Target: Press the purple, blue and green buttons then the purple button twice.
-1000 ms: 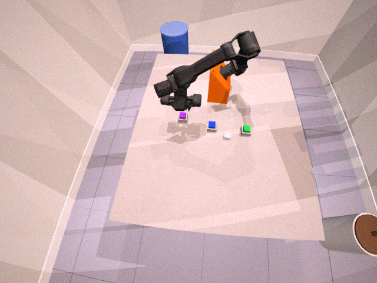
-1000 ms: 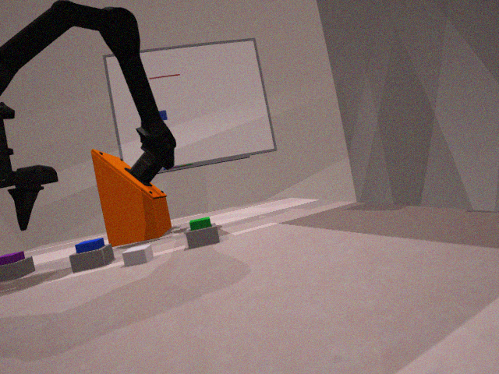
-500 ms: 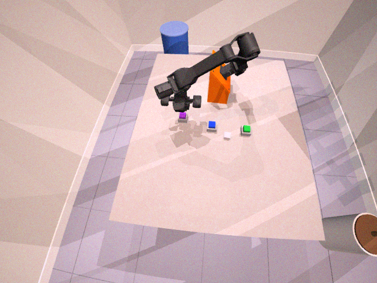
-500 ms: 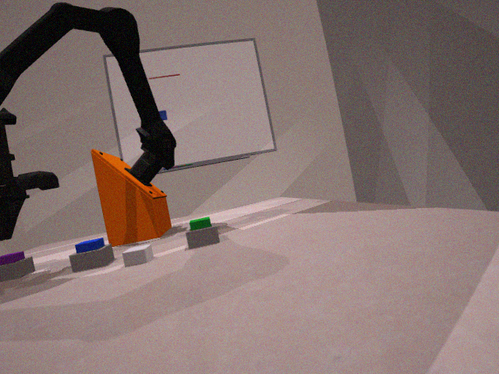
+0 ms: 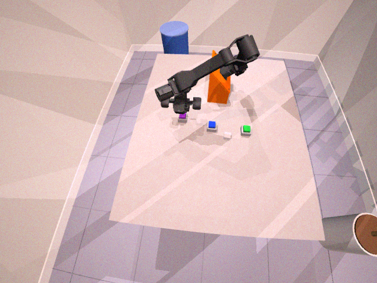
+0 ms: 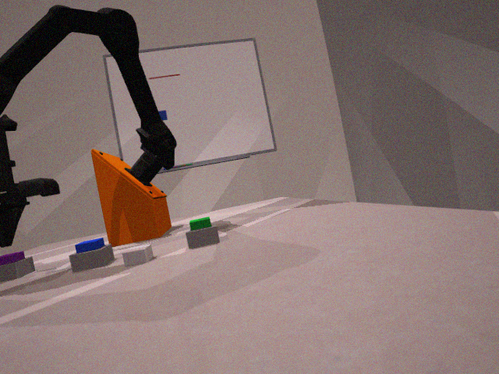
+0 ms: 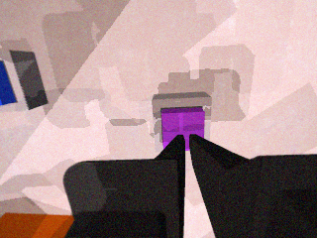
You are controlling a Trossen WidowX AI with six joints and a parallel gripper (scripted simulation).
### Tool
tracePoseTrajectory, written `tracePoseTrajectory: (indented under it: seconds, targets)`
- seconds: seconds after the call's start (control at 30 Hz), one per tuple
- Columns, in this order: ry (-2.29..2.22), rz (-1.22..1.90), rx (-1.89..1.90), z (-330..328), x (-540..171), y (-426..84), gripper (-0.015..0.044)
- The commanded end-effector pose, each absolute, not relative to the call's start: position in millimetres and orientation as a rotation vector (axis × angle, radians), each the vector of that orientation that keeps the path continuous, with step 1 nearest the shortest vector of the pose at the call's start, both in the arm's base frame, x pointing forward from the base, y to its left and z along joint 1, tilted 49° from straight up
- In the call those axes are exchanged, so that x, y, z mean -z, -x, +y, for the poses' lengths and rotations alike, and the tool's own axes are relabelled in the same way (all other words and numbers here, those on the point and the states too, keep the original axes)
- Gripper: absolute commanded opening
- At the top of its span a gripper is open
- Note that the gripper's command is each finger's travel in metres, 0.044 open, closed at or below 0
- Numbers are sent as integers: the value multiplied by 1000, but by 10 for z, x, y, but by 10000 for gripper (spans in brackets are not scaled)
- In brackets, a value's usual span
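Note:
The purple button (image 5: 182, 116) (image 6: 12, 258) (image 7: 182, 120) sits on a grey base and stands up from it. My gripper (image 5: 180, 112) (image 6: 5, 245) (image 7: 185, 141) is shut and empty, pointing down a little above the purple button, with a small gap visible in the exterior view. In the wrist view its tips overlap the near part of the purple cap. The blue button (image 5: 212, 124) (image 6: 90, 245) (image 7: 6, 84) is to the right of the purple one in the top view. The green button (image 5: 247, 128) (image 6: 199, 223) is farther right. Both stand up from their bases.
A small white block (image 5: 227, 135) (image 6: 137, 255) lies between the blue and green buttons, slightly nearer the front. The orange arm mount (image 5: 217, 92) (image 6: 139, 219) (image 7: 35, 225) stands behind the buttons. A blue cylinder (image 5: 175, 40) stands beyond the table's back edge.

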State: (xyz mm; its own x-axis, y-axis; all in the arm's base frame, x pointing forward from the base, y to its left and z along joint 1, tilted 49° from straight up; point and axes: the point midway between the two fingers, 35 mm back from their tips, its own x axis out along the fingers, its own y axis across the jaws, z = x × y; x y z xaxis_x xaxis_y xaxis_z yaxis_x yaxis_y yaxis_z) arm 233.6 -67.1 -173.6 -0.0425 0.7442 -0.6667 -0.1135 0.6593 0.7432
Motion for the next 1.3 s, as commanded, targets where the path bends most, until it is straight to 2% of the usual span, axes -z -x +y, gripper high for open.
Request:
tracePoseTrajectory:
  seconds: [0.0, 0.97, 1.27]
  targets:
    - [-566, 1457, -751, -610, 1788, -2333, 20]
    - [-567, 1457, -752, -503, 1877, -2323, 20]
    - [-566, 1457, -751, -755, 1659, -2336, 20]
